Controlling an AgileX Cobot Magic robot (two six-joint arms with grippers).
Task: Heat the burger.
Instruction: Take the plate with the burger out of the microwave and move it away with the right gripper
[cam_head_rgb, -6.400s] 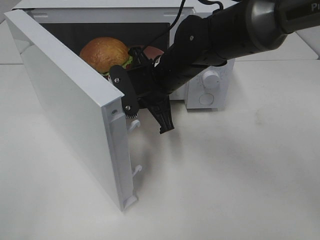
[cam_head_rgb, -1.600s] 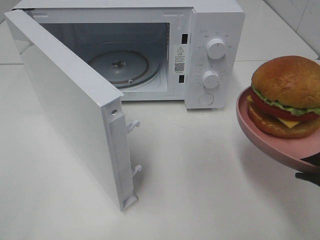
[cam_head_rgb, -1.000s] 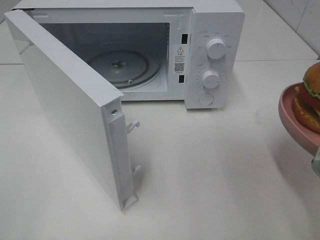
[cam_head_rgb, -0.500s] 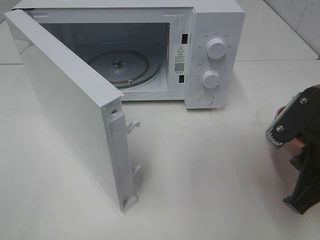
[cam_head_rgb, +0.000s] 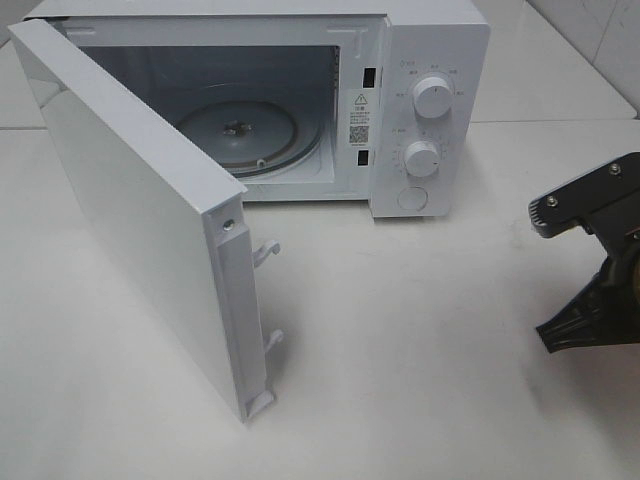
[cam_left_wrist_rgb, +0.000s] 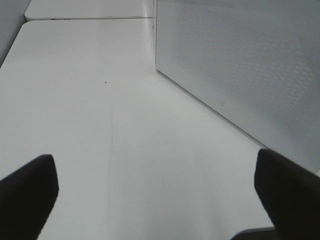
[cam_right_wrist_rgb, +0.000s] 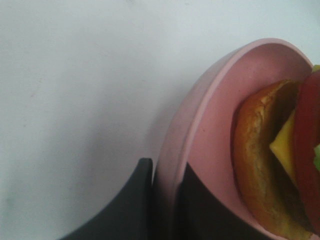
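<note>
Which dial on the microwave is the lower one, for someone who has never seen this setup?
Find the white microwave at the back of the table, door swung open. On its right-hand control panel sit two round white knobs, one above the other. The lower dial sits between the upper dial and a flat round button.

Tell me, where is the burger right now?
The burger sits on the pink plate clamped in the right tool, seen only by the right wrist camera.

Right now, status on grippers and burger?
Left gripper open, empty. Right gripper clamped on plate rim, burger aboard. Microwave door open.
</note>
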